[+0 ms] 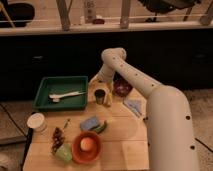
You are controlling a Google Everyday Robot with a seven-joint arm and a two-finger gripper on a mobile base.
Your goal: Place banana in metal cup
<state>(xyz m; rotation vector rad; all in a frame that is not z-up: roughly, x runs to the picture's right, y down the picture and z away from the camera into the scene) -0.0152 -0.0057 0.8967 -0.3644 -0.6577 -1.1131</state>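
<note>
The metal cup (pixel 101 97), small and dark grey, stands upright on the wooden table (pixel 120 142) just right of the green tray. A pale-yellow curved shape that looks like the banana (pixel 95 87) sits right at the cup's right side, under the end of my arm. My gripper (pixel 100 81) hangs just above the cup, at the end of the white arm that reaches in from the lower right. I cannot tell whether the banana is held or resting against the cup.
A green tray (pixel 45 102) with white utensils (pixel 65 94) lies at the left. A dark red bowl (pixel 121 88) and a bluish cloth (pixel 134 106) lie right of the cup. Nearer are a blue sponge (pixel 90 123), an orange bowl (pixel 76 150) with a ball (pixel 86 144), a light-green cup (pixel 63 153) and a white cup (pixel 36 121).
</note>
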